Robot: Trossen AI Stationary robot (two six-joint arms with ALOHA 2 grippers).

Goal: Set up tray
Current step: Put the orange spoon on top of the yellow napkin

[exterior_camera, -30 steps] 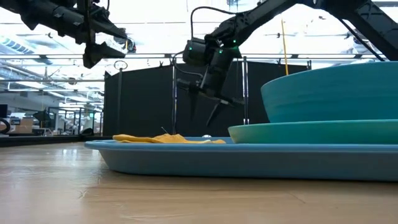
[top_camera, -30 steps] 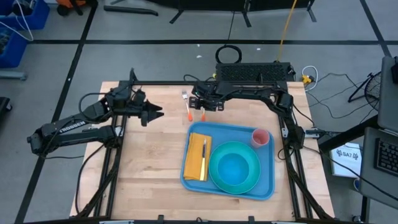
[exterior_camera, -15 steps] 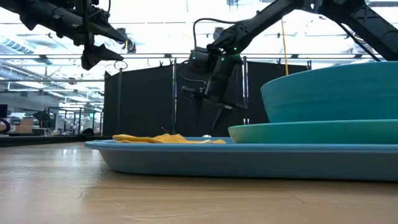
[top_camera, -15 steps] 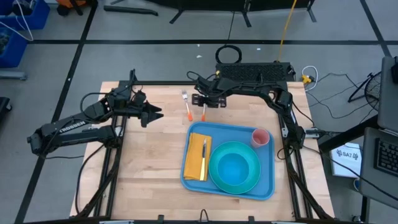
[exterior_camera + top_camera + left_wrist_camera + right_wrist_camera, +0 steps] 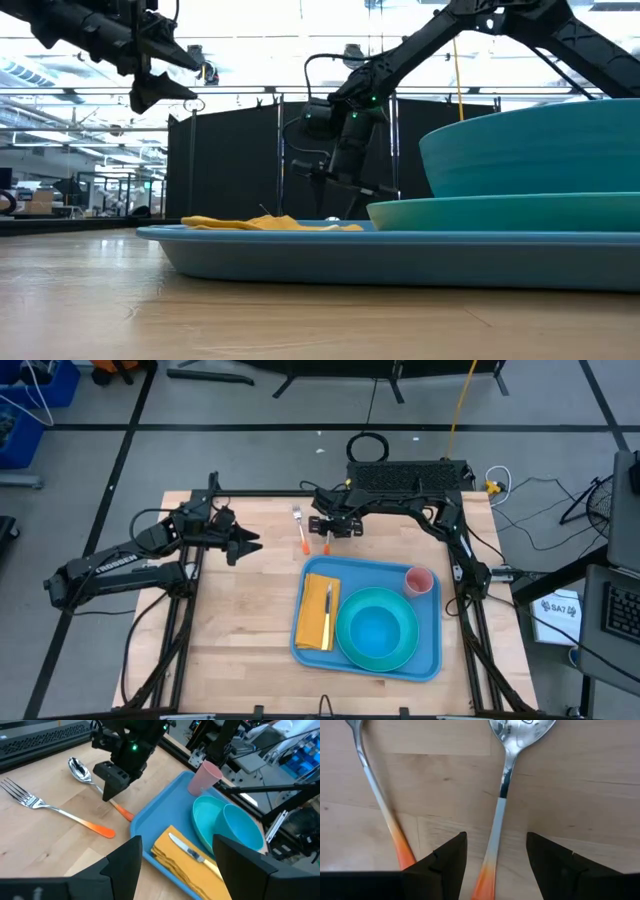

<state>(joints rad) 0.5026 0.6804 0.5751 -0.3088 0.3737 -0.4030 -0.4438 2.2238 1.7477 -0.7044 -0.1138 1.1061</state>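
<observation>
The blue tray [image 5: 430, 650] lies on the wooden table and holds a yellow napkin [image 5: 316, 615] with a knife [image 5: 328, 603] on it, a teal bowl on a teal plate [image 5: 378, 628] and a pink cup [image 5: 418, 580]. A spoon [image 5: 502, 780] and a fork [image 5: 377, 800], both with orange handle ends, lie on the table beyond the tray's far left corner. My right gripper [image 5: 495, 865] is open, pointing down, its fingers on either side of the spoon's handle without touching it. My left gripper [image 5: 245, 542] is open and empty, held above the table to the left of the fork.
The fork [image 5: 300, 528] lies just left of the spoon [image 5: 326, 543], close to my right gripper [image 5: 330, 528]. The tray's far rim [image 5: 150, 812] is near the spoon's handle end. Bare wood lies left of the tray and along the near edge.
My right gripper has come down toward the spoon and tipped to point more steeply down. The spoon, the fork and the tray's things have stayed where they were.
</observation>
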